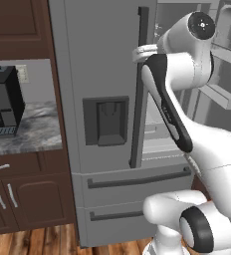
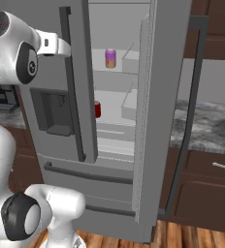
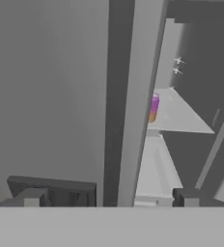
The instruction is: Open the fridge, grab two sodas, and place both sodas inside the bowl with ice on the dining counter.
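Note:
The grey fridge (image 1: 102,60) has its left door shut and its right door (image 2: 163,97) swung open toward me. Inside, a purple soda (image 2: 110,58) stands on an upper shelf; it also shows as the purple soda (image 3: 154,107) past the door edge. A red soda (image 2: 97,109) stands one shelf lower, half hidden by the left door. My gripper (image 3: 110,197) is open and holds nothing. It is up high at the left door's dark bar handle (image 2: 68,72), and the handle lies ahead of its fingertips (image 3: 34,197). The bowl and the dining counter are out of view.
A marbled wall counter (image 1: 33,132) with a black appliance (image 1: 3,102) lies left of the fridge over dark cabinets. Another marbled counter (image 2: 206,126) is on the right, behind the open door. Two fridge drawers (image 1: 132,182) sit below, close to my arm's base.

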